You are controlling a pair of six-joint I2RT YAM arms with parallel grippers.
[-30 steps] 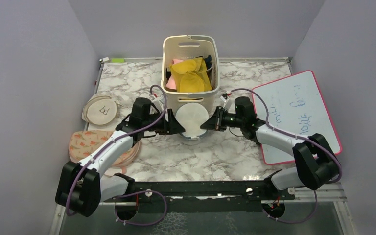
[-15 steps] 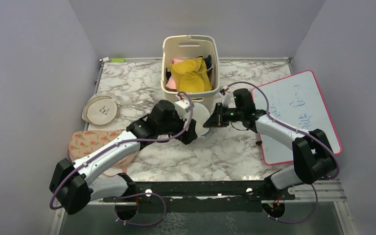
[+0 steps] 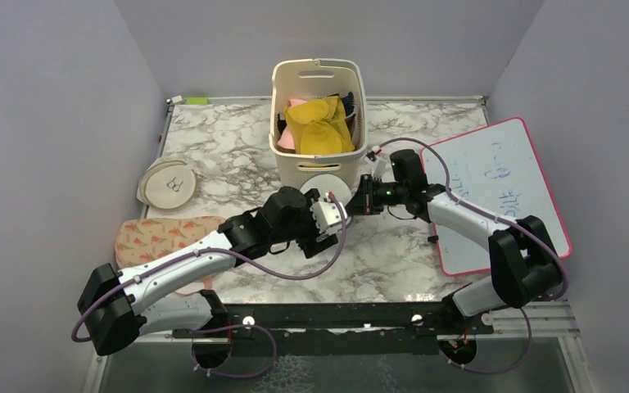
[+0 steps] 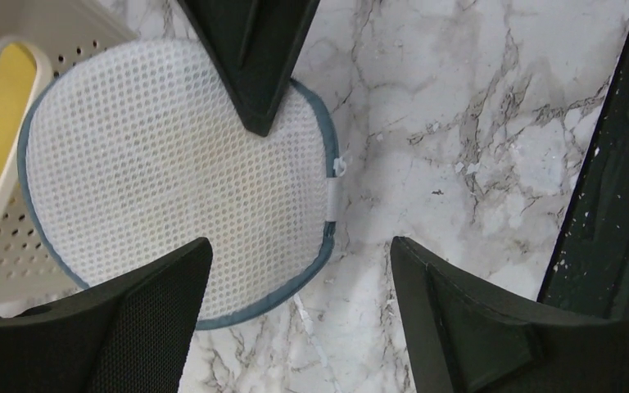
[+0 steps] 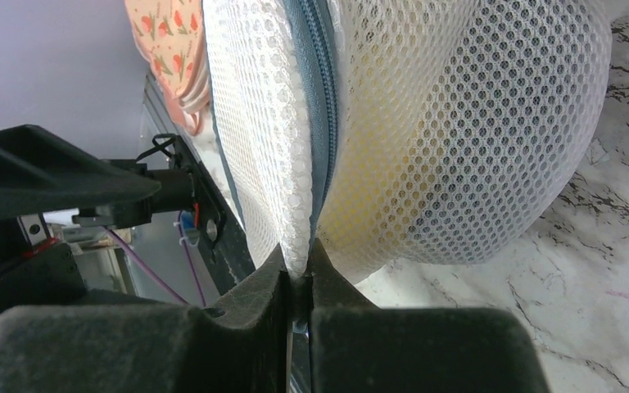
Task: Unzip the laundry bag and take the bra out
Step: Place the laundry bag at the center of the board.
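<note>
The laundry bag (image 3: 326,183), a round white mesh drum with a grey-blue zip trim (image 5: 320,98), stands on edge in front of the basket. My right gripper (image 3: 359,200) is shut on the bag's right rim, pinching mesh between its fingertips (image 5: 297,270). My left gripper (image 3: 328,223) hovers open on the near side of the bag and touches nothing. In the left wrist view the bag's face (image 4: 172,180) and its zip pull (image 4: 337,172) lie beyond my spread left gripper (image 4: 299,246), with the right gripper's black fingers (image 4: 254,65) on the bag's top edge. The bra is hidden.
A cream slotted basket (image 3: 319,65) behind the bag holds a yellow cloth (image 3: 319,124) and a pink cloth (image 3: 288,141). A beige round pouch (image 3: 168,184) and a floral pouch (image 3: 160,237) lie at the left. A pink-framed whiteboard (image 3: 495,184) lies at the right.
My left gripper let go of the bag's left rim, opened, and swung round to the bag's near side. The right gripper kept its hold and the bag stayed about where it was in front of the basket.
</note>
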